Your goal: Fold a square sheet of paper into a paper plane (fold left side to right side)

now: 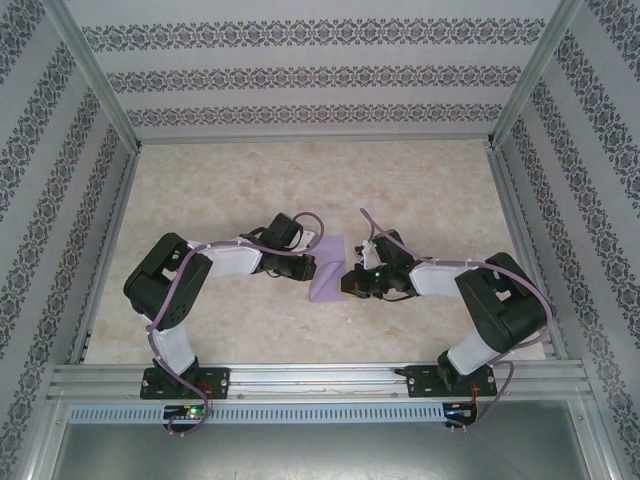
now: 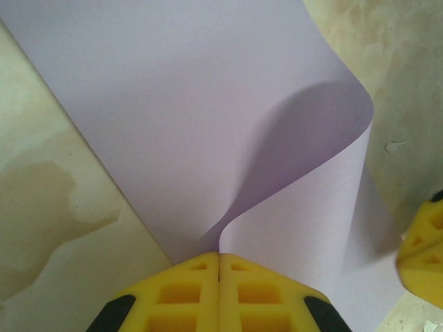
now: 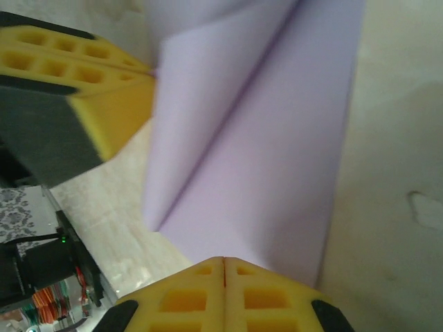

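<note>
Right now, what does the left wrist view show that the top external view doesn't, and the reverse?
Left wrist: the left gripper shut on an edge of the square sheet of paper, which curls over in an open loop, not pressed flat. Top external: the whole layout, with the right gripper at the sheet's right side. Both: the lavender sheet lying on the marbled table.

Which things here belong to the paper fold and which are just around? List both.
Job: lavender square sheet of paper, curled over; left gripper, shut on its edge; right gripper, shut at the sheet.
Just there: marbled table top; patterned walls; metal frame rail.
</note>
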Robot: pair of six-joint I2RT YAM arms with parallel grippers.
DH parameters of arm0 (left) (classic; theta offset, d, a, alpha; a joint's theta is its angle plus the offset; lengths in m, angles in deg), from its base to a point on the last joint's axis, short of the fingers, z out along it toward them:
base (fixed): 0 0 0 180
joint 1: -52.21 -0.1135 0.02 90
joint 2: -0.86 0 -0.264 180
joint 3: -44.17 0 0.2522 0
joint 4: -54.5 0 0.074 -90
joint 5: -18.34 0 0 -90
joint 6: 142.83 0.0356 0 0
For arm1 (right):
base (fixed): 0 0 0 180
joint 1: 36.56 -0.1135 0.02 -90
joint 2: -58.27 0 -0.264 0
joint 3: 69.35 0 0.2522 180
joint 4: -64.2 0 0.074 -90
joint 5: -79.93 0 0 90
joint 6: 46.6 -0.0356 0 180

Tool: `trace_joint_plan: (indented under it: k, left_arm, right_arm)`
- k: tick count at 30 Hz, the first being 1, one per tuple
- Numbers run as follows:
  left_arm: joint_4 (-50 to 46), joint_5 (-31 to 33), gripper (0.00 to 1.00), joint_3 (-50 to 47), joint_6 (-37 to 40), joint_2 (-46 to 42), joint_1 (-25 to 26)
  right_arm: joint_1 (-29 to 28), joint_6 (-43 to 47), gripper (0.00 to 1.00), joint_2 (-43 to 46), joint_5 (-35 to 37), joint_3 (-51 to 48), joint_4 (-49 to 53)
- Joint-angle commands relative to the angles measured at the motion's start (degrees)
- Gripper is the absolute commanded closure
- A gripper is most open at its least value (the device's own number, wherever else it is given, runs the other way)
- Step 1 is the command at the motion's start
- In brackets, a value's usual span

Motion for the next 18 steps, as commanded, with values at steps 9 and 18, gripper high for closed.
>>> trace_joint_plan:
  k: [9, 18]
  left_arm:
    - [-1.96, 2.26, 1.0, -0.27, 1.66, 1.64, -0.69]
    - [-1.91, 2.75, 1.0, -0.43, 1.52, 1.49, -0.67]
  right_arm:
    - [-1.4, -3.84, 1.0, 2.62, 2.45, 3.82, -3.26]
    - [-4.48, -3.97, 1.0, -3.54, 3.9, 7.38, -5.03]
